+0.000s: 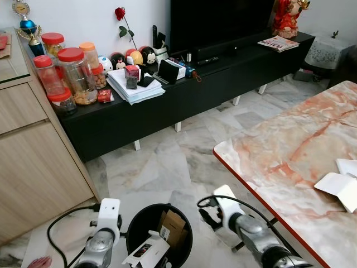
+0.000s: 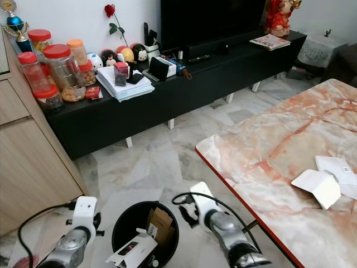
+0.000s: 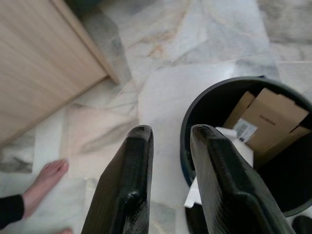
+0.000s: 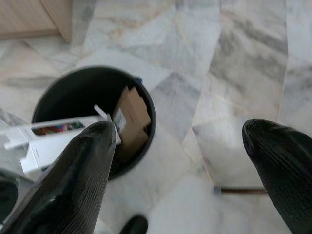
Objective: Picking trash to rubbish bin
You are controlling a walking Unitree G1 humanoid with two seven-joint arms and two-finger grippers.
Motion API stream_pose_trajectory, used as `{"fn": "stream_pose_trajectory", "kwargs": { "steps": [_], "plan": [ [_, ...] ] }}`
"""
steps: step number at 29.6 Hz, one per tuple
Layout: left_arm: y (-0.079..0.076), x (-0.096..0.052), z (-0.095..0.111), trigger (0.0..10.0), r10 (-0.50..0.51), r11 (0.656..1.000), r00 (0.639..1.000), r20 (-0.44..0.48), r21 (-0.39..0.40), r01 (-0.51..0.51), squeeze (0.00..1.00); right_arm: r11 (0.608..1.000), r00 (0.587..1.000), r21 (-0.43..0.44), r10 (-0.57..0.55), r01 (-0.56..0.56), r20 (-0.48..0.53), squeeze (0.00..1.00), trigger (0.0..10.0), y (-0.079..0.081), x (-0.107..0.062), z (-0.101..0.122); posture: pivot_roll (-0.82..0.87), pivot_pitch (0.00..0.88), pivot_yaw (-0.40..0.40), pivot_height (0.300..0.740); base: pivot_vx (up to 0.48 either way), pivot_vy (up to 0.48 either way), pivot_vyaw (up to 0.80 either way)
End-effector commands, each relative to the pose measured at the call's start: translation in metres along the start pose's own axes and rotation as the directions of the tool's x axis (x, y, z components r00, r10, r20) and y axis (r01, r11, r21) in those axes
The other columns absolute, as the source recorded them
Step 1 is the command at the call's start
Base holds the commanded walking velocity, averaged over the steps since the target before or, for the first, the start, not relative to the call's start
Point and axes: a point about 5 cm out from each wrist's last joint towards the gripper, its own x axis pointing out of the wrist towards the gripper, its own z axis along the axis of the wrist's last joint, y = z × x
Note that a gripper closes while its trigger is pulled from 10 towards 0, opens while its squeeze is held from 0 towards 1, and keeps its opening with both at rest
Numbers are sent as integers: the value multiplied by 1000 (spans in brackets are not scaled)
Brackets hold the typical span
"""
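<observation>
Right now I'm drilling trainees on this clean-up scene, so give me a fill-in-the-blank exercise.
1. The black bin stands on the ____ floor.
2. The brown cardboard lies ____ the bin.
3. The white paper pieces lie on the ____ table.
4. The right gripper is ____.

Missing: marble; inside; marble; open
</observation>
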Motion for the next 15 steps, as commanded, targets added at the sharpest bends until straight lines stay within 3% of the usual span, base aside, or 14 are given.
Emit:
{"fn": "stream_pose_trajectory", "kwargs": {
  "steps": [1, 8, 15],
  "plan": [
    [3, -2, -5, 10000, 27, 1000, 1000, -2, 9, -27, 0, 1000, 1000, 24, -15, 15, -3, 0, 10000, -1, -1, -3, -30, 0, -35, 740, 0, 0, 0],
    [11, -11, -29, 10000, 88, 996, 995, -57, 26, -86, 0, 999, 994, 14, -51, 52, -101, 0, 10000, -3, -9, -32, -32, 0, -35, 740, 0, 0, 0],
    [15, -16, -39, 10000, 117, 993, 988, -99, 24, -115, 0, 997, 986, 47, -59, 67, -159, 0, 10000, 0, -13, -47, -32, 0, -35, 740, 0, 0, 0]
  ]
}}
